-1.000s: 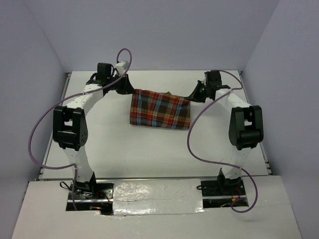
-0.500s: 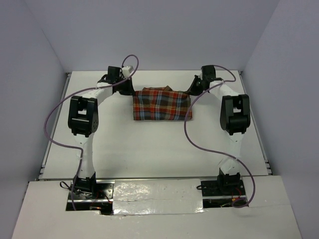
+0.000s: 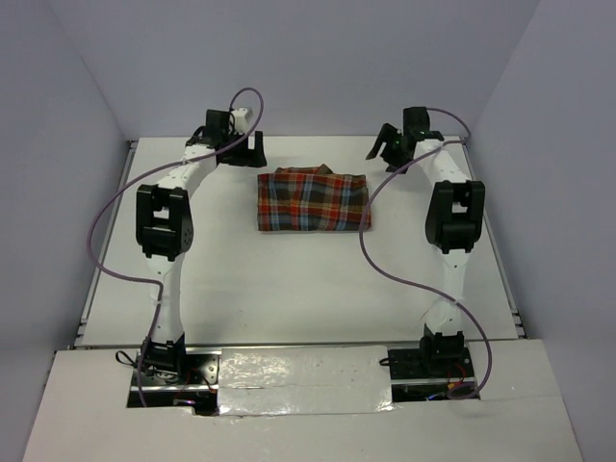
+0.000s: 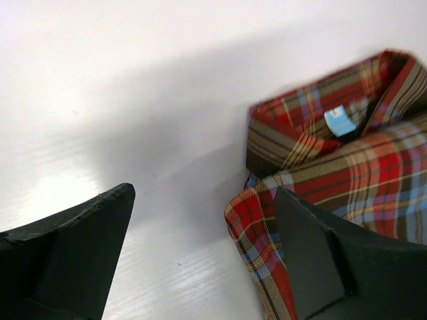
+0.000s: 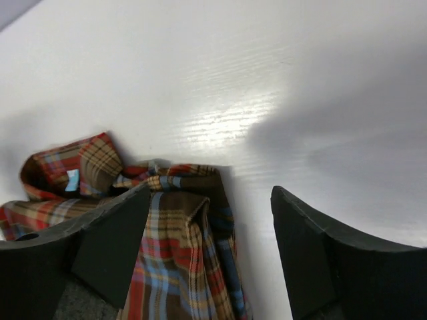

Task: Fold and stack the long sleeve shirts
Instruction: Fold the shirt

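White bench (image 3: 289, 289) under pale walls carries the plaid shirt (image 3: 313, 200), folded into a rectangle at the far middle, its long axis running left to right. The left claw (image 3: 252, 149) hangs just off the shirt's far-left corner, spread wide and empty; in its wrist view the neck label (image 4: 340, 121) lies toward its right finger. The right claw (image 3: 382, 146) hangs off the far-right corner, likewise released. Both seem equally near, with the shirt between them and toward the bases. No container shows.

right pincer (image 5: 209, 200): spread, empty | plaid shirt (image 5: 179, 257): folded on white table (image 5: 200, 73)
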`<state>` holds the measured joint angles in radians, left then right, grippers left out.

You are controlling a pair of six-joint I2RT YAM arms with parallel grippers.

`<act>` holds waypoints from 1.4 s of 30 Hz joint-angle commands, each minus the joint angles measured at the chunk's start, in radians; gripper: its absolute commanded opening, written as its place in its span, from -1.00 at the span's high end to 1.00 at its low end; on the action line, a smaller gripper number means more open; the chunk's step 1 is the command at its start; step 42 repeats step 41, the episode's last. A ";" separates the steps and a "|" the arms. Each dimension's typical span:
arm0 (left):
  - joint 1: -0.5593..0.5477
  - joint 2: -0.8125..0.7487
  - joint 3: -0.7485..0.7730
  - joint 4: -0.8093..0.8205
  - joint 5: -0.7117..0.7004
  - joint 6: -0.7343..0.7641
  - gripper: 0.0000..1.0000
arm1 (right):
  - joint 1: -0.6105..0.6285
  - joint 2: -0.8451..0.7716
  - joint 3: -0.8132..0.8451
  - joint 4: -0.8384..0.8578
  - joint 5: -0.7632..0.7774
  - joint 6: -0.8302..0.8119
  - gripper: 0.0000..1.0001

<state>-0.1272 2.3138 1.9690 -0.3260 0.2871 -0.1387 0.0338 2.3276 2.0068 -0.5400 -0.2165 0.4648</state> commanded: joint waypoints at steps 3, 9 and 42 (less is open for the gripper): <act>0.043 -0.086 0.142 -0.119 -0.065 -0.029 -0.99 | -0.078 -0.186 0.007 -0.101 0.031 -0.005 -0.69; 0.121 -0.281 0.018 -0.228 -0.072 0.068 -0.99 | -0.135 -0.460 -0.295 -0.120 0.054 -0.086 -0.82; 0.222 -0.682 -0.710 -0.176 -0.207 0.111 -0.99 | -0.253 -1.105 -1.046 0.172 0.068 -0.118 -0.96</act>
